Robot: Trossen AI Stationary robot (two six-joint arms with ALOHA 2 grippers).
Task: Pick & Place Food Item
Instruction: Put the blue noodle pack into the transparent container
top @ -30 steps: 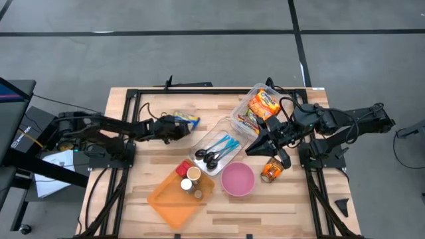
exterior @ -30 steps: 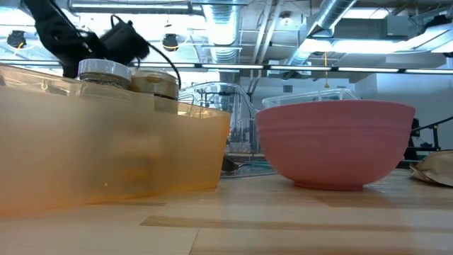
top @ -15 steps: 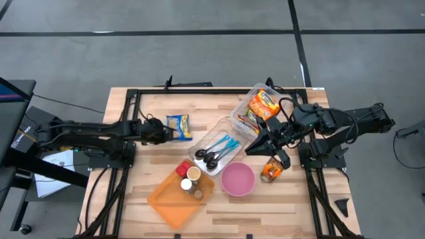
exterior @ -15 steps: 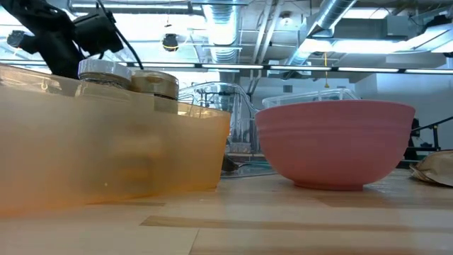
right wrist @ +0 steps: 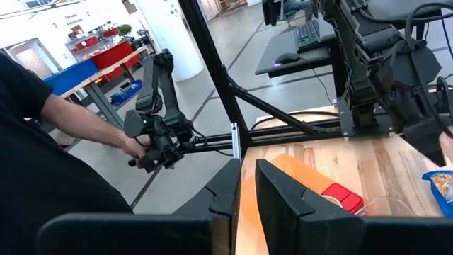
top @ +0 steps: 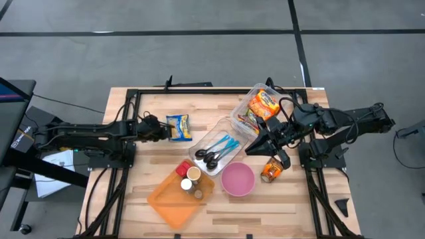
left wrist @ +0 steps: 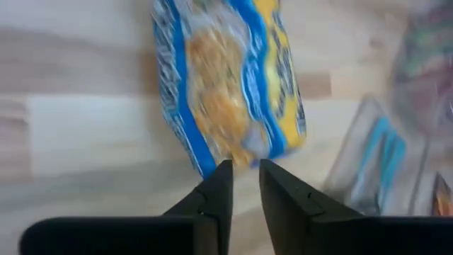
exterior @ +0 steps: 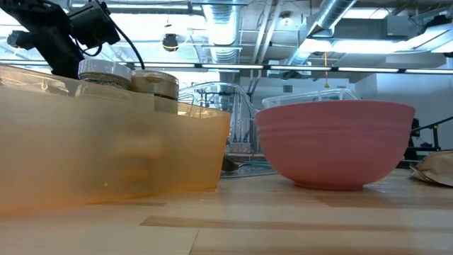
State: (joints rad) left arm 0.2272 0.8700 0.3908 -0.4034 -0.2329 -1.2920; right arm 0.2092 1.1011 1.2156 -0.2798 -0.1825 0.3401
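High view: straight down, whole table (top: 133, 206) covered. Low view: table-top level, pink bowl (exterior: 334, 142) close, also seen from above. Left wrist view: close over blue-yellow packet (left wrist: 226, 85). Right wrist view: aimed across table into room.

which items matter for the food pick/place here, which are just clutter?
Job: blue-yellow snack packet on the table, left gripper just off it; clear bin of snack packs.
Clutter: utensil tray, pink bowl, orange bin, brown-orange bag.
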